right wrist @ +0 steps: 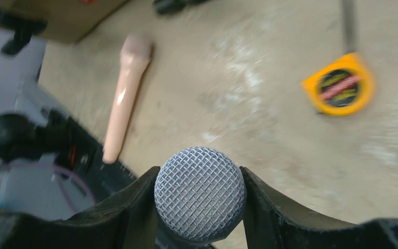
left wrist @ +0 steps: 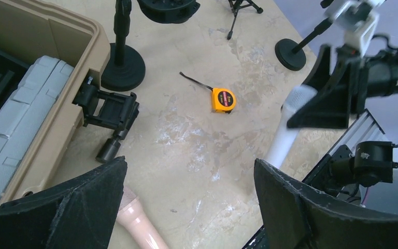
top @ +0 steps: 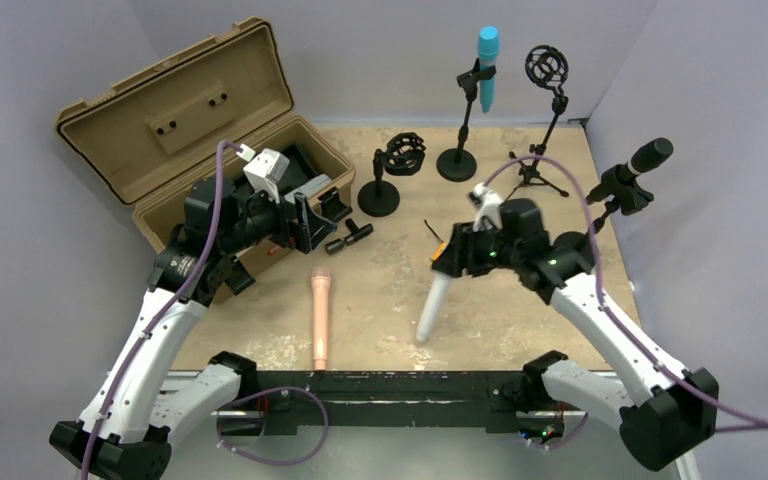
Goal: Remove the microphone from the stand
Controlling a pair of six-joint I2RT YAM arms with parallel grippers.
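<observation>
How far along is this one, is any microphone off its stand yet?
Done: the pale pink microphone lies flat on the table. In hand: the right gripper is shut on the mesh head of the white microphone, clear of any stand, its body angled down toward the table. Left: the blue microphone and the black microphone sit in their stands. The left gripper is open, holding nothing.

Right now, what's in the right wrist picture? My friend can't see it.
A grey microphone with a round wire-mesh head sits clamped in the black right gripper, bottom centre. On the tan table, a peach-pink microphone lies at upper left and an orange tape measure at upper right.
</observation>
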